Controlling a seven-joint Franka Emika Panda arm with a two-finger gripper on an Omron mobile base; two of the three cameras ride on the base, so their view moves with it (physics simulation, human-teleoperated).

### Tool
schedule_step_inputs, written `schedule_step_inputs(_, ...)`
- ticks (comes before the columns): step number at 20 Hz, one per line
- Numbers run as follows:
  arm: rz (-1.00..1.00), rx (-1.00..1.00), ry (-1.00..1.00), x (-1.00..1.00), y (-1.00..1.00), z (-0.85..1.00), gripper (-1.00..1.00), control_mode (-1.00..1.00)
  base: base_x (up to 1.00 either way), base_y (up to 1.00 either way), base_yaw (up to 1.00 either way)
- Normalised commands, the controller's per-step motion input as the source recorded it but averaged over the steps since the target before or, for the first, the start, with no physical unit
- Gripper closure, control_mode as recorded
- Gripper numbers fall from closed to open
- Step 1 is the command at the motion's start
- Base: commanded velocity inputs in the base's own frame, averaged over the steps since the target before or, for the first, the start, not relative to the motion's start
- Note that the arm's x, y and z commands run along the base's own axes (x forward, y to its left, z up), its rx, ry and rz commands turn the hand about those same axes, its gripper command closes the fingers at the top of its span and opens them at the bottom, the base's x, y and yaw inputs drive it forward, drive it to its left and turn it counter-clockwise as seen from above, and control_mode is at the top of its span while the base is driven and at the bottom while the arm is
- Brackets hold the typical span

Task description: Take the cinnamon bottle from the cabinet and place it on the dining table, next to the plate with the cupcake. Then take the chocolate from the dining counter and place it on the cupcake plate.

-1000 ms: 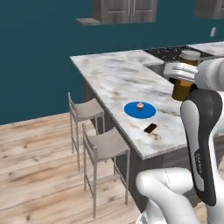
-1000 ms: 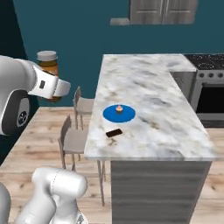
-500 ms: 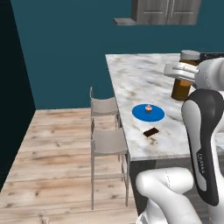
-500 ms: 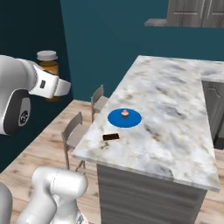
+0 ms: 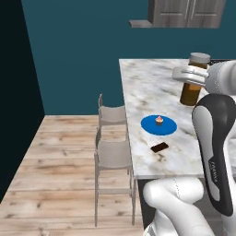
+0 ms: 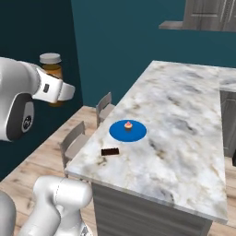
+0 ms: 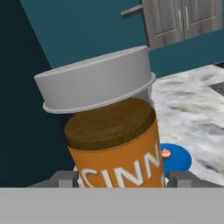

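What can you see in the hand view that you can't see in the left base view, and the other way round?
Hand view alone: the letters "CINN" on the orange label of the cinnamon bottle, seen very close, with the fingertips at its sides.

Left base view alone: the chocolate on the dining table, two chairs beside it, the wooden floor, and the white arm.

Both: the bottle held up in the gripper, its grey cap, the blue plate with the cupcake, the marble top and the grey cabinet.
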Motion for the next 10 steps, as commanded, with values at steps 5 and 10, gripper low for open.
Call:
schedule_step_inputs(5, 0.0, 0.0, 0.0, 0.0, 0.0, 0.0, 1.0, 1.0, 0.37, -0.17, 0.02)
schedule_step_inputs(10, 0.02, 0.01, 0.0, 0.25, -0.59, -0.35, 1.0, -1.0, 0.14, -0.08, -0.02)
